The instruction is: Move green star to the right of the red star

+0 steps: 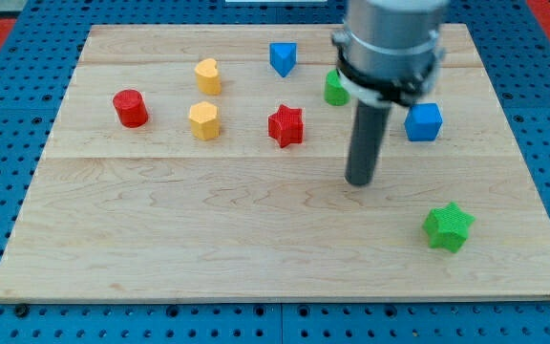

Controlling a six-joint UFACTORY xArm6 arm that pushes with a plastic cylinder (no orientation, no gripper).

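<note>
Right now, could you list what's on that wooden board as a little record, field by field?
board: wooden
my tip, between red star and green star, touching neither
green star, view's bottom right
red star, near centre
red cylinder, view's left
yellow blocks: two, and
blue blocks: at top, at right
other green block, partly hidden by arm
task state: green star not yet beside red star

Grey cylindrical arm housing, black collar, dark straight rod ending at my tip (359, 182)
</note>
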